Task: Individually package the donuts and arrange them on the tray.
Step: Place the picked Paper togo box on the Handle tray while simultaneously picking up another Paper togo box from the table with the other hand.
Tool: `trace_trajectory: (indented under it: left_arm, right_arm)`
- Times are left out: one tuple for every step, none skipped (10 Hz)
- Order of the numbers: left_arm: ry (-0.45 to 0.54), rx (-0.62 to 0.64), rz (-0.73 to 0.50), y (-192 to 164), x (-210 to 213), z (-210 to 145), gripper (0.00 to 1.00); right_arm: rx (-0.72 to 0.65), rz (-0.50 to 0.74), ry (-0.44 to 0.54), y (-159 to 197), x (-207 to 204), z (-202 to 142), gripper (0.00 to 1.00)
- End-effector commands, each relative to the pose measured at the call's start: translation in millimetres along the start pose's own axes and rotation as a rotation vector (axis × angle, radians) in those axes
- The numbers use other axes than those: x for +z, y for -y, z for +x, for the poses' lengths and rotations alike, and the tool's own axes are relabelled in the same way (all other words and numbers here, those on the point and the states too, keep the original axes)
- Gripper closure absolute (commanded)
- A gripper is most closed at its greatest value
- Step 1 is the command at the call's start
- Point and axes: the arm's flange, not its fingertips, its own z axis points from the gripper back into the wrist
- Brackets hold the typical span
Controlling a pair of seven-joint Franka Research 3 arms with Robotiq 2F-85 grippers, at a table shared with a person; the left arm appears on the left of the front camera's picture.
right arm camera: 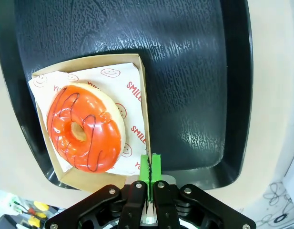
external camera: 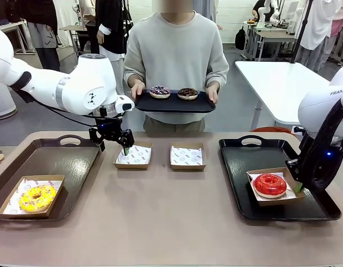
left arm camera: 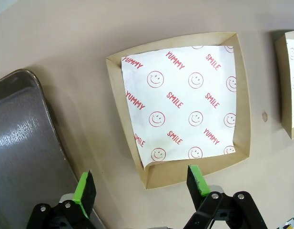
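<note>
Right fingers (right arm camera: 150, 167) clamped shut on carton (right arm camera: 85, 180) wall, red donut (right arm camera: 85, 126) inside, on right tray (right arm camera: 194, 95). Left fingers (external camera: 125, 148) wide open, empty, above spare carton (left arm camera: 158, 174). Risk: thin wall buckles, donut slides out.

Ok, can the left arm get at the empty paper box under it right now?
Probably yes: the left fingers stand open just above the empty box, at its near edge, with nothing in between.

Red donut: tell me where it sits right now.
In the front view the red donut lies in a paper-lined cardboard box on the black tray at the robot's right, the right gripper shut on the box's right edge.
</note>
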Motion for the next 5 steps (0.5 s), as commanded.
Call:
trace_trajectory:
  left_arm:
    - [-0.014, 0.031, 0.043, 2.6, -1.3, 8.9, 0.0]
    - [-0.018, 0.034, 0.042, 1.5, -3.2, 9.7, 0.0]
    - [-0.022, 0.044, 0.038, 0.3, -5.9, 11.0, 0.0]
    - [-0.024, 0.054, 0.037, -0.9, -9.3, 12.8, 0.0]
    - [-0.02, 0.067, 0.034, -2.2, -12.5, 15.0, 0.0]
  right_arm:
    - [-0.015, -0.023, -0.009, -1.5, -2.5, -3.4, 0.99]
    - [-0.012, -0.035, -0.017, -3.1, -2.4, -3.2, 0.99]
    - [-0.012, -0.039, -0.021, -3.9, -2.4, -2.7, 0.99]
    - [-0.013, -0.042, -0.024, -4.0, -2.4, -2.5, 0.99]
    - [-0.014, -0.042, -0.027, -4.2, -2.7, -2.4, 0.99]
